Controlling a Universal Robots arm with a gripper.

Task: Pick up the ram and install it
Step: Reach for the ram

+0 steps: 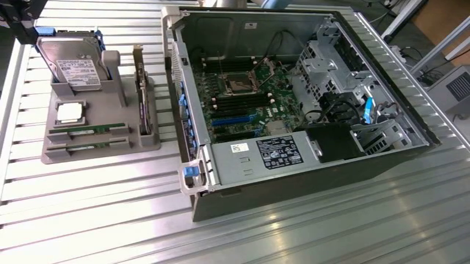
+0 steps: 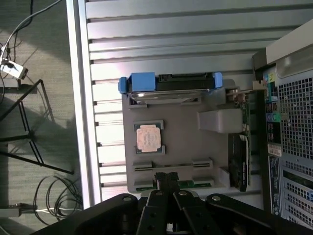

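Two ram sticks, thin and green, lie in slots at the near end of a grey holder [image 1: 103,113]: one ram [image 1: 88,131] and a second [image 1: 87,146] beside it. In the wrist view my gripper [image 2: 167,177] is shut, its black fingers [image 2: 161,180] pressed together with nothing between them. It hovers above the holder's [image 2: 186,142] edge, its tips over the two ram sticks [image 2: 202,163] [image 2: 203,183]. The middle of the outer stick is hidden behind the fingers.
The holder also carries a hard drive [image 1: 70,66], a silver processor chip [image 1: 70,113] and an expansion card [image 1: 145,104] standing on edge. To the exterior view's right lies an open computer case [image 1: 294,82] with black memory slots [image 1: 236,103] on its motherboard. Ribbed metal table [image 1: 110,209] all around.
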